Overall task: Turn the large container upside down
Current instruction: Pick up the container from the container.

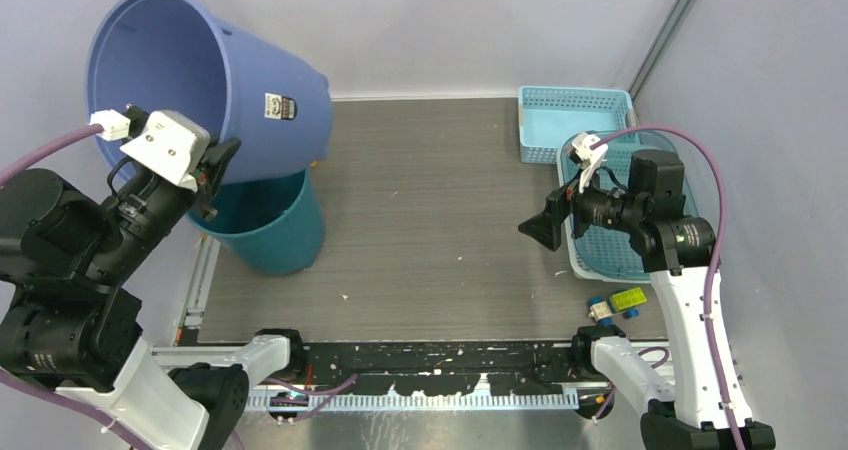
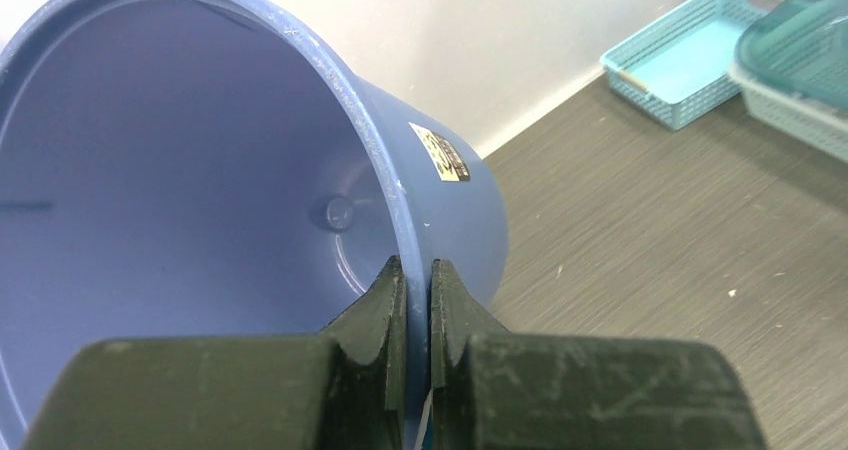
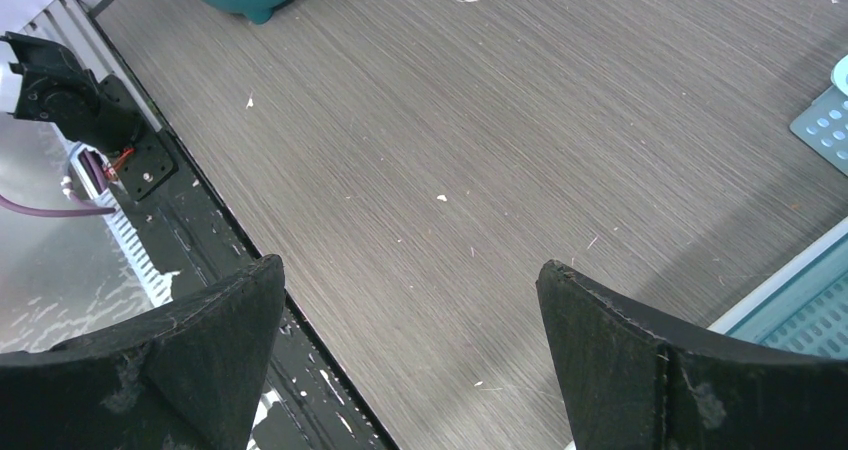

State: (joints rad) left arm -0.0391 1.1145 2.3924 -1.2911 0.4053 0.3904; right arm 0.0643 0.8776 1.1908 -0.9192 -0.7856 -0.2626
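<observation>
The large blue container (image 1: 250,80) is lifted and tipped on its side at the far left, its mouth facing left and toward the camera. My left gripper (image 1: 215,165) is shut on its rim; in the left wrist view the fingers (image 2: 395,310) pinch the rim of the container (image 2: 200,170), one inside and one outside. The container is empty inside. My right gripper (image 1: 542,228) is open and empty, held above the table at the right; in the right wrist view its fingertips (image 3: 250,300) stand wide apart over bare table.
A smaller teal bucket (image 1: 265,220) stands upright right under the blue container. Light-blue baskets (image 1: 570,120) and a teal lidded basket (image 1: 610,230) stand at the right. Small toy pieces (image 1: 620,302) lie near the right arm's base. Walls enclose the back and sides.
</observation>
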